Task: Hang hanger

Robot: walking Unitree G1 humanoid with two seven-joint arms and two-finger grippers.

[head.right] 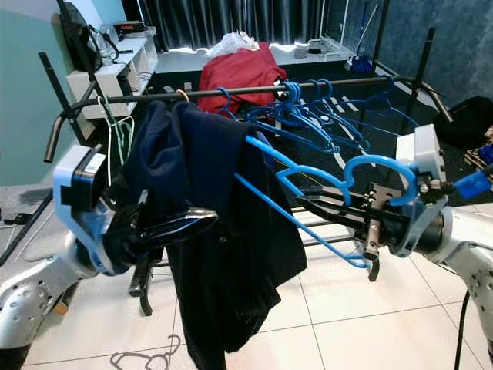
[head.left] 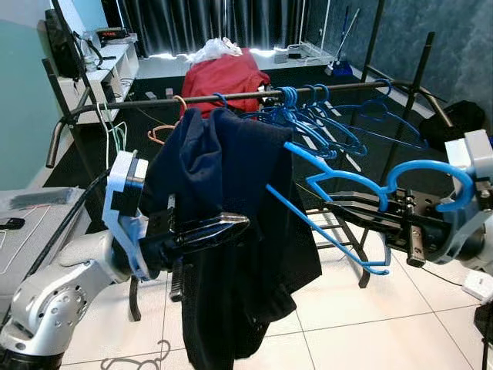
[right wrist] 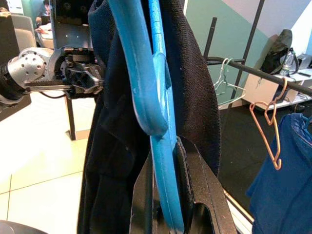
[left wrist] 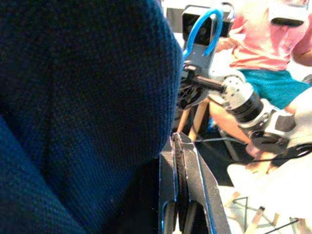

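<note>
Now, hanger [head.left: 339, 212]: we hold it below the rail [head.left: 231, 97].
Right gripper [head.left: 347, 206]: our fingers pinch its neck.
Left gripper [head.left: 223, 229]: our fingers press together beside the dark garment [head.left: 231, 223].
Room: bare rail between the pale and orange hangers.

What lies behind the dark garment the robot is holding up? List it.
Behind the dark garment runs the rack's black rail, carrying empty blue hangers; beyond sits a red heap. The garment hides the rack's lower part.

A bright blue plastic hanger [head.left: 339, 202] carries a dark navy knitted garment [head.left: 231, 231], its hook tilted sideways, below the black metal rail [head.left: 231, 98].
</note>
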